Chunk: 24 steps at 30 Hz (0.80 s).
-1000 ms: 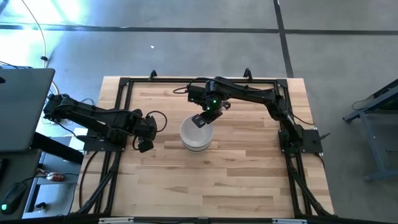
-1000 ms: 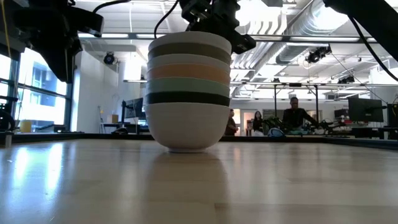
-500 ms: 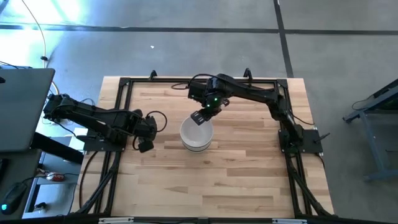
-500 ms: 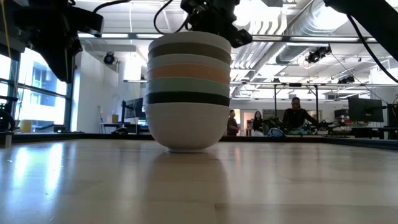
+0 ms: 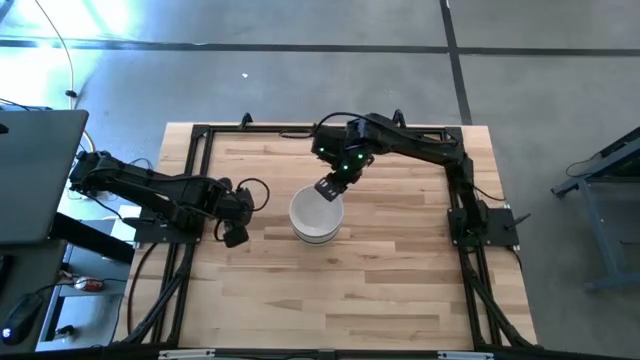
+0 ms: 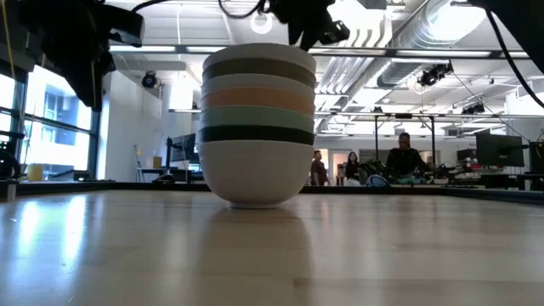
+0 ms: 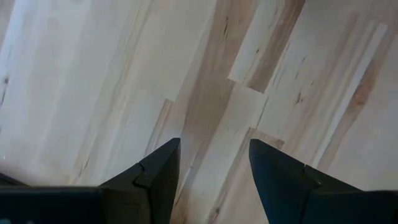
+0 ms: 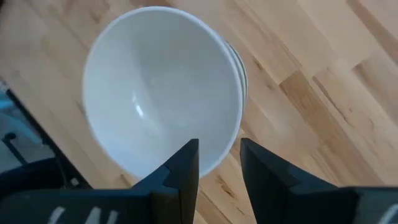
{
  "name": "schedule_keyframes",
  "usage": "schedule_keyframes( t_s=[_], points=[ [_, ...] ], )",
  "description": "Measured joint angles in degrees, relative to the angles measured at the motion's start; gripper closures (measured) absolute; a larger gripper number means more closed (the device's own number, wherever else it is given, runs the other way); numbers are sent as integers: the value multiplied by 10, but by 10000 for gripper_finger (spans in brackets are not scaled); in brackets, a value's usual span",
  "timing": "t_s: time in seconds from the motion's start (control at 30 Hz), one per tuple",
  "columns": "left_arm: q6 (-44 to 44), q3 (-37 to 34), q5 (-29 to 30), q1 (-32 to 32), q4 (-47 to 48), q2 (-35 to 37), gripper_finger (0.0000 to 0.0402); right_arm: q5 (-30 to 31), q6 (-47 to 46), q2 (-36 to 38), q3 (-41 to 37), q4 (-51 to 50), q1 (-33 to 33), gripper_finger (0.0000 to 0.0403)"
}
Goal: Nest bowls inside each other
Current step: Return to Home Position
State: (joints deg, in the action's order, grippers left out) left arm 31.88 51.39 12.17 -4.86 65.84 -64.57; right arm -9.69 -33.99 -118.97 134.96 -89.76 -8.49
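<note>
The bowls stand nested in one stack [image 5: 316, 215] near the table's middle, its base on the wood. In the low view the stack [image 6: 257, 123] shows a white bowl at the bottom, then black, mint, peach, white and olive-grey rims, with a white bowl [image 8: 160, 93] on top. My right gripper [image 5: 329, 189] hangs open above the stack's far-right rim, touching nothing; its fingers [image 8: 219, 163] frame the rim from above. My left gripper [image 5: 233, 232] waits open over bare wood [image 7: 214, 163] at the table's left.
A black frame [image 5: 200, 135] runs along the table's edges. Bare wood lies all around the stack. A laptop [image 5: 35, 175] sits off the table's left. People and desks [image 6: 399, 161] show in the room far behind the table.
My right gripper has risen from the top bowl's rim and still hangs above the stack. The stack has stayed still.
</note>
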Motion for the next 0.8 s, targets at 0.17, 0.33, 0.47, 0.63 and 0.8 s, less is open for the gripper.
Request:
schedule_keyframes(
  t_s=[0.17, 0.33, 0.47, 0.63, 0.8],
  points=[
    [-33, 27, 5, 0, -44, 21, 220, 31, 55, 38, 0, 2, 14, 292],
    [-94, 71, 34, -1, -123, 78, 220, 85, 124, 87, 0, 11, 34, 292],
    [-155, 97, 64, -1, -190, 135, 220, 129, 161, 127, 0, 36, 48, 292],
    [-208, 108, 113, -1, -279, 188, 220, 169, 208, 174, 0, 57, 65, 292],
    [-252, 108, 128, 0, -361, 202, 220, 178, 255, 223, 0, 42, 79, 292]
  ],
)
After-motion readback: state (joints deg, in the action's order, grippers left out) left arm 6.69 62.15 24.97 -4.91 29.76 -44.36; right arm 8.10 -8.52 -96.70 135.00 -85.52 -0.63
